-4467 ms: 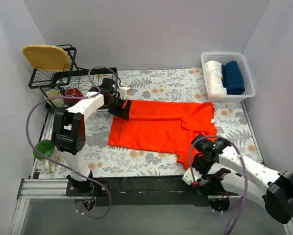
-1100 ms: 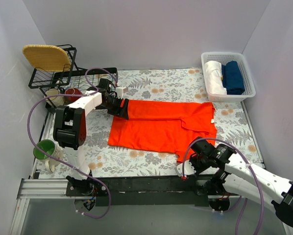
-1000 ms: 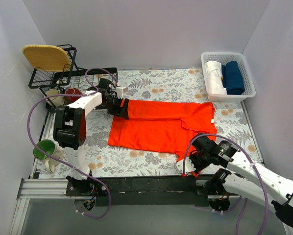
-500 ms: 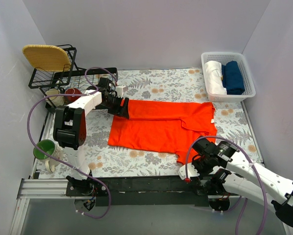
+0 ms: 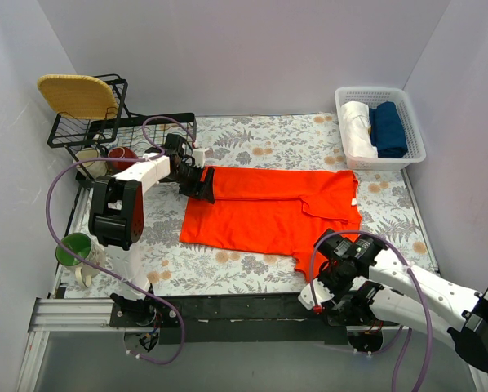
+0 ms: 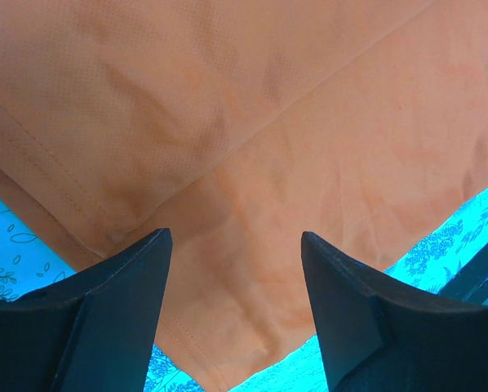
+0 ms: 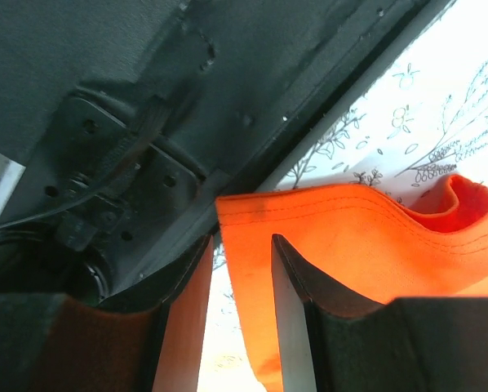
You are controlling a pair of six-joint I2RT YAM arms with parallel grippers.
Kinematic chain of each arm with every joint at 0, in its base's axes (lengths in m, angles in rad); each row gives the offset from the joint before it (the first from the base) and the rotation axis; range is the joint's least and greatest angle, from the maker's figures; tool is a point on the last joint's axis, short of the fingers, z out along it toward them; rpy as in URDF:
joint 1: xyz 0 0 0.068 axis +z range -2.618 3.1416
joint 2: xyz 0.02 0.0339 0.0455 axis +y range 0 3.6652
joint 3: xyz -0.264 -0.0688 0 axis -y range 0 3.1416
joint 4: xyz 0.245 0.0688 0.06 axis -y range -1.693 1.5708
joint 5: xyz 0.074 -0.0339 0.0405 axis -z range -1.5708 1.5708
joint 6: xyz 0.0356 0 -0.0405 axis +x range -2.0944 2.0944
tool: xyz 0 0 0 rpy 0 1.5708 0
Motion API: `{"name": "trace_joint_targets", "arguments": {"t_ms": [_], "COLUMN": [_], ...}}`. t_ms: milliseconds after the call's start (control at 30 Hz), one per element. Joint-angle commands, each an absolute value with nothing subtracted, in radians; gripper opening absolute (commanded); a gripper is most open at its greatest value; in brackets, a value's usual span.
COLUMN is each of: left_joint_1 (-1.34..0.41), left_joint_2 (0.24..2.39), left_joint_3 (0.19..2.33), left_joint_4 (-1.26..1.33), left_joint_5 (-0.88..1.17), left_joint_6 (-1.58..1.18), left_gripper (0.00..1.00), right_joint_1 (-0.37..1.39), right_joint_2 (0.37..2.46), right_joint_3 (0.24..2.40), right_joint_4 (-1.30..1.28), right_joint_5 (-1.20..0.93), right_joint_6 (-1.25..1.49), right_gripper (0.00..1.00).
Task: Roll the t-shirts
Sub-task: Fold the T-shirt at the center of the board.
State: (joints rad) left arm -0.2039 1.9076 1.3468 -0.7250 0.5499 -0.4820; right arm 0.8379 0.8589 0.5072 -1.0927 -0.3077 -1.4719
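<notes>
The orange-red t-shirt (image 5: 268,208) lies spread flat on the floral table cover. My left gripper (image 5: 200,185) is open and hovers just over the shirt's far left corner. The left wrist view shows the near left corner of the shirt (image 6: 268,122) between the wide-apart fingers (image 6: 236,237). My right gripper (image 5: 322,274) is low at the shirt's near right sleeve, by the table's front edge. In the right wrist view its jaws (image 7: 240,245) stand narrowly apart, with the sleeve hem (image 7: 350,229) between them, against one finger and curled up.
A white basket (image 5: 380,160) at the back right holds a white bundle (image 5: 357,126) and a dark blue bundle (image 5: 388,129). A black wire rack (image 5: 105,122) with a woven yellow plate (image 5: 77,94), a red bowl (image 5: 122,153) and a green cup (image 5: 74,247) stand at left. A black rail (image 5: 228,306) runs along the front.
My right gripper has barely moved at the near right sleeve. My left gripper has barely moved at the far left corner.
</notes>
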Motion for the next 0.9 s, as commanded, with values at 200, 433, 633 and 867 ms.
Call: {"name": "trace_joint_targets", "arguments": {"t_ms": [200,433,633,867], "left_joint_1": [-0.192,-0.184,-0.173,-0.153], "left_joint_2": [1.902,1.931,1.940,1.941], "left_joint_3": [1.353,1.378,1.365,1.350], "left_joint_4": [-0.706,-0.698,-0.681,-0.689], "left_joint_5": [0.548,0.557,0.572,0.577], "left_joint_6": [-0.482,-0.480,-0.485,-0.468], "left_gripper": [0.64,0.64,0.64,0.63], "right_joint_1": [0.841,0.877,0.908,0.913], "right_joint_2": [0.914,1.071,1.178,1.126], "right_joint_3": [0.497,0.537,0.465,0.419], "right_joint_4": [-1.051,-1.040,-0.901,-0.820], "right_joint_5": [-0.284,-0.244,-0.077,-0.097], "right_joint_6": [-1.516,-1.381,-1.322,-1.327], "right_gripper": [0.43,0.45,0.46,0.46]}}
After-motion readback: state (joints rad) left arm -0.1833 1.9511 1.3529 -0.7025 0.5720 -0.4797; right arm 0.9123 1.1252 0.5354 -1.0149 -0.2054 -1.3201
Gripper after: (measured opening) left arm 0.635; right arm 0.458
